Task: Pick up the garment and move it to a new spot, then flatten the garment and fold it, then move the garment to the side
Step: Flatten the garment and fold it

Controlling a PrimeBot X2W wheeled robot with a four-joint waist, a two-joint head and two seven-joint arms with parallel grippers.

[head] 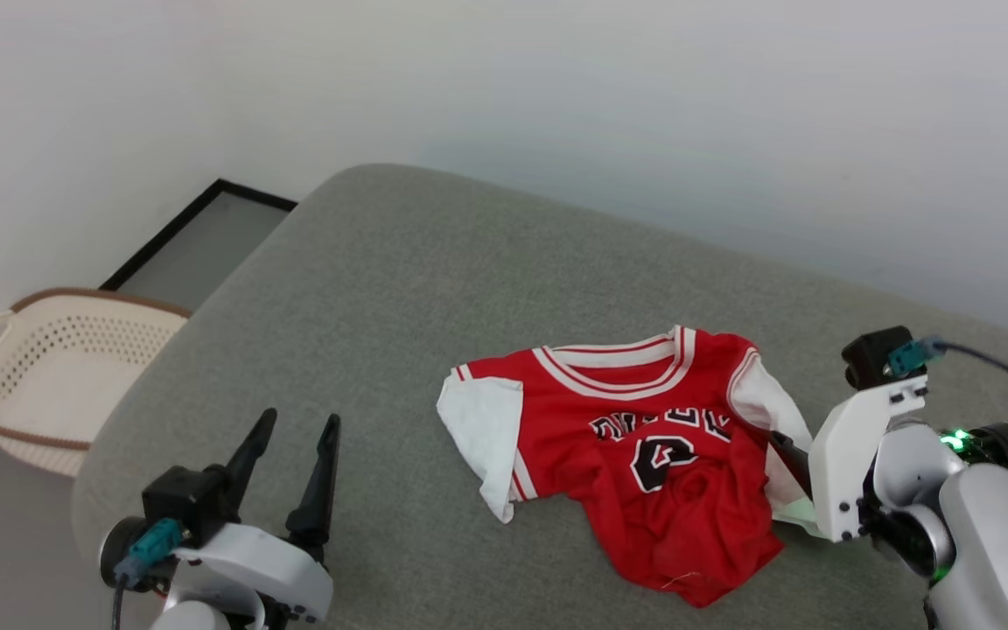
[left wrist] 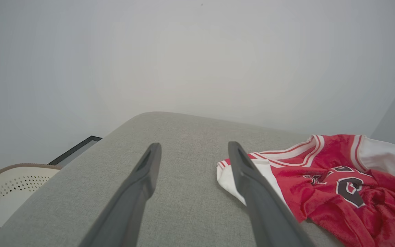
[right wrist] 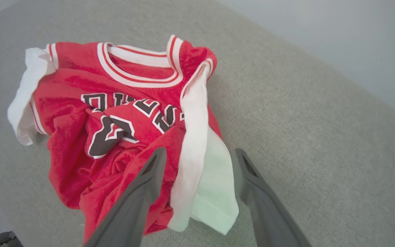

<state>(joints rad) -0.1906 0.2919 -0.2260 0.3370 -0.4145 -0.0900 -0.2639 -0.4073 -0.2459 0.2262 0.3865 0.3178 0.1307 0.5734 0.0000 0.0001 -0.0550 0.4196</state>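
Two dark fingers of the right gripper point(right wrist: 199, 152) are standing wide apart and are holding nothing. Between them is lying the white sleeve point(right wrist: 211, 185) at the right edge of the garment point(head: 644, 437). I cannot tell whether they are touching the cloth. The garment is lying crumpled on the grey cushion point(head: 381, 306), with its collar pointing away from the robot and its bunched hem pointing toward it. The left gripper point(head: 300, 420) is also spreading its fingers wide, empty, and is hovering over bare cushion well apart to the garment's left. I am judging the right arm as much nearer for the pick.
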